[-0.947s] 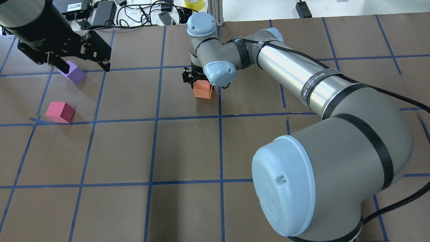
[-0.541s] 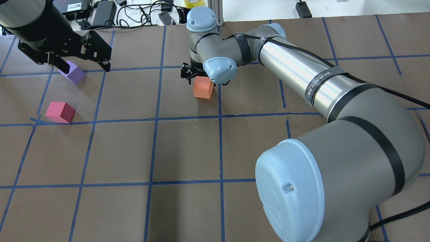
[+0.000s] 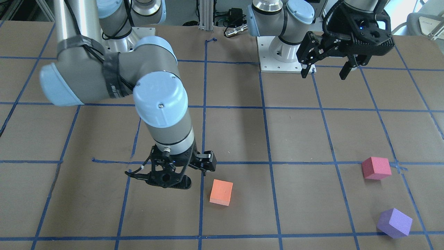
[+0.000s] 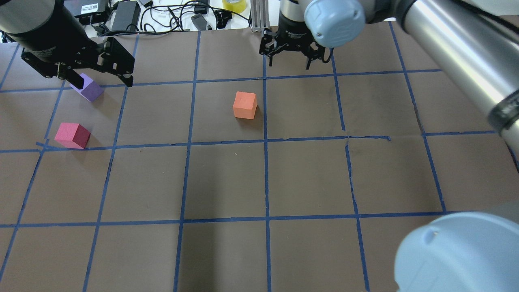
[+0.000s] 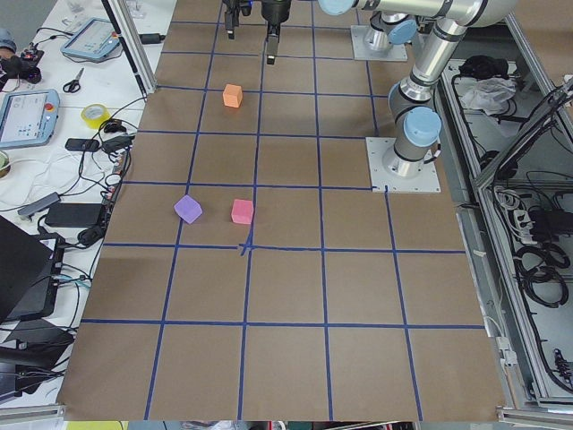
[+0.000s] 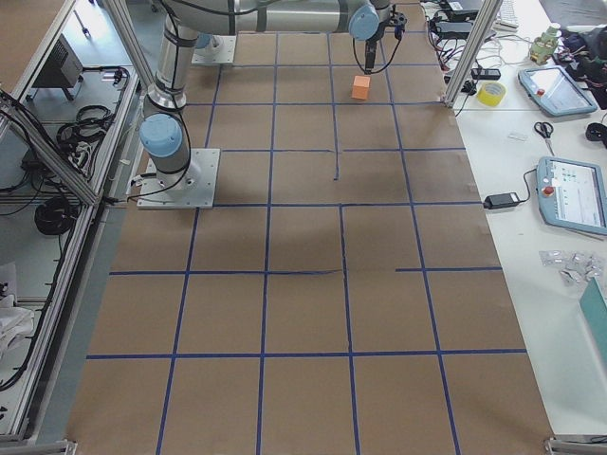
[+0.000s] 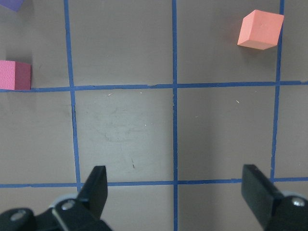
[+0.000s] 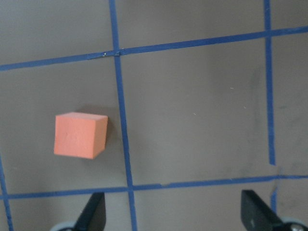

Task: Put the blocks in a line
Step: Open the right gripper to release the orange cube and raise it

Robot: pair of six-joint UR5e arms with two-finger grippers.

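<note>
The orange block (image 4: pixel 245 105) sits alone on the brown table near the middle; it also shows in the front view (image 3: pixel 221 192) and the right wrist view (image 8: pixel 79 135). The pinkish red block (image 4: pixel 72 135) and the lavender purple block (image 4: pixel 90 90) lie apart at the far left. My right gripper (image 4: pixel 289 64) is open and empty, raised, beyond and to the right of the orange block. My left gripper (image 4: pixel 101 81) is open and empty, high above the table; in the overhead view one finger overlaps the purple block. Its wrist view (image 7: pixel 176 192) shows bare table between the fingers.
Blue tape lines form a grid on the brown table (image 4: pixel 227 182). Cables, power bricks and a yellow tape roll (image 4: pixel 235 5) lie past the far edge. My right arm's big elbow (image 4: pixel 458 251) fills the overhead view's bottom right corner. A base plate (image 3: pixel 277 59) stands near the robot.
My right gripper was down around the orange block; it has let go, lifted and moved away toward the far right. The orange block stays put. The left arm has not moved.
</note>
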